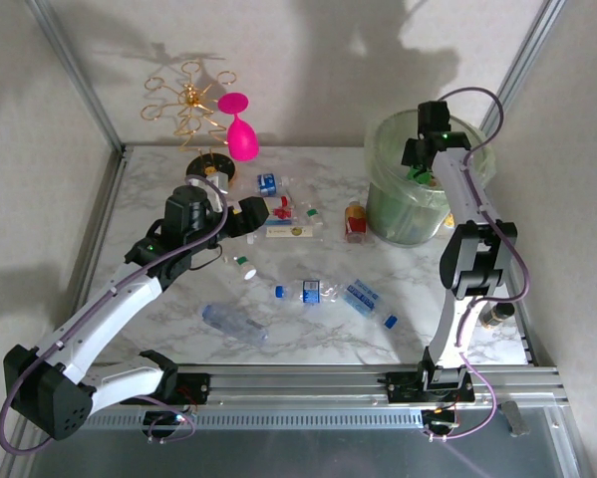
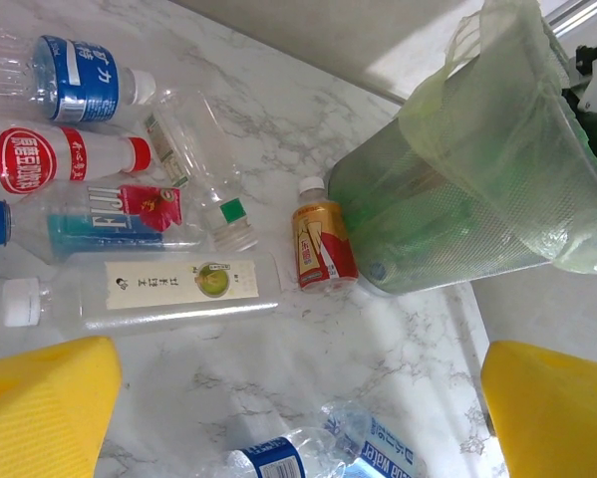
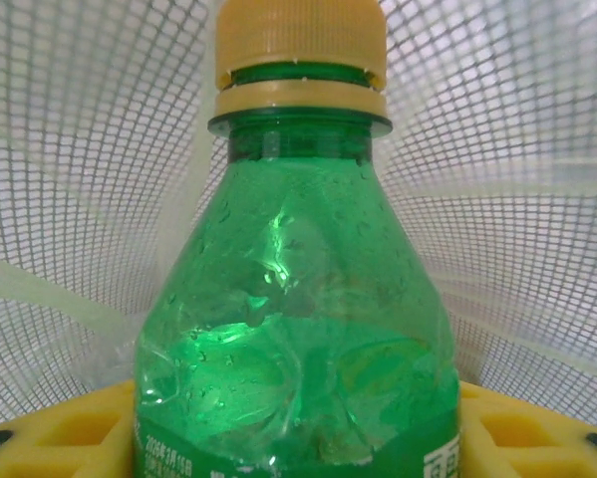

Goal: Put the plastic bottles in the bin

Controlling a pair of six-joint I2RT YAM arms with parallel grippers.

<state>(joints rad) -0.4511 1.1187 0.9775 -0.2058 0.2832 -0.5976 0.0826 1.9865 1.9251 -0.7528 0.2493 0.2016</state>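
Right gripper (image 1: 421, 171) clamps green bottle (image 3: 296, 299) inside bin (image 1: 386, 204) for drop. Left gripper (image 2: 298, 408) spread wide, empty, over bottles (image 2: 168, 289): likely next pick.

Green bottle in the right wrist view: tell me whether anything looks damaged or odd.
The green bottle looks crushed: its wall below the neck is dented and creased, with droplets inside. Its tan cap is on. The right gripper holds it inside the bin.

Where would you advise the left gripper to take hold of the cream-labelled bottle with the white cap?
Probably its labelled middle, from straight above, gripping across its width. The cream-labelled bottle lies flat on its side, its body straight and even there; the white cap end narrows.
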